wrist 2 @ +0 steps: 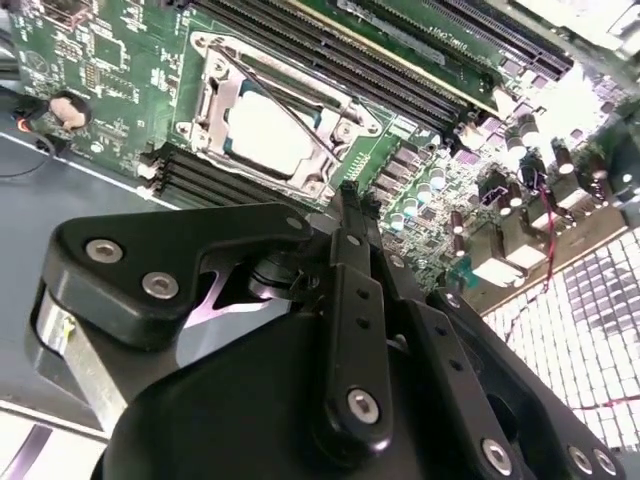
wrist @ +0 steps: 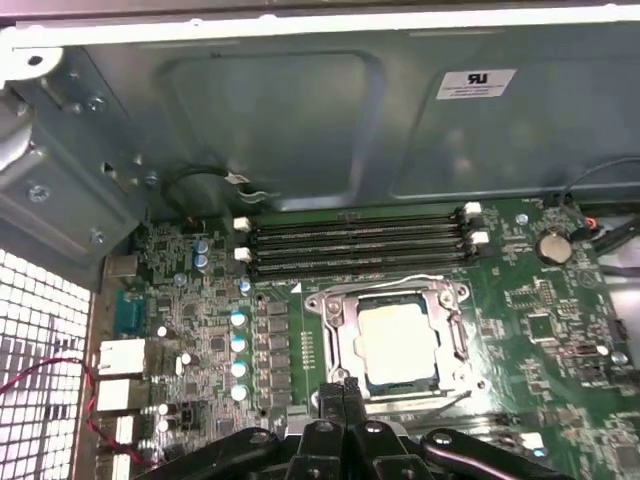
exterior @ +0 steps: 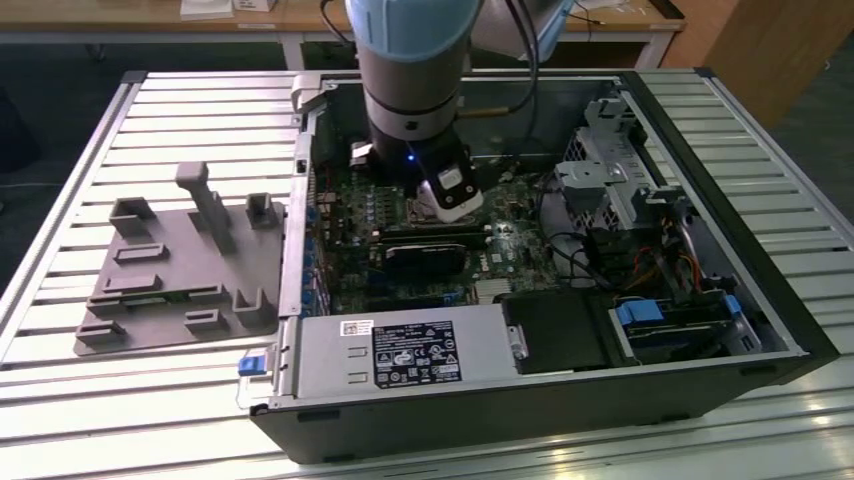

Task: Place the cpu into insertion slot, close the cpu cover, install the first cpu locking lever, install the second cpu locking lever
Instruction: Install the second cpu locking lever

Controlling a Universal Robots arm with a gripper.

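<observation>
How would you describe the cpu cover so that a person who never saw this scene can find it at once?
Look inside the open computer case at the green motherboard. Just below the long black memory slots sits a square socket; the cpu cover is the thin silver metal frame lying around the pale cpu. Nothing else nearby is a shiny windowed square.

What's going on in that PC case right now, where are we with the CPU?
The arm's gripper is down inside the open computer case, just over the motherboard at the edge of the insertion slot. The cpu already sits in the slot, and the cpu cover lies closed around it in both wrist views. The gripper's fingers are together and hold nothing.
</observation>
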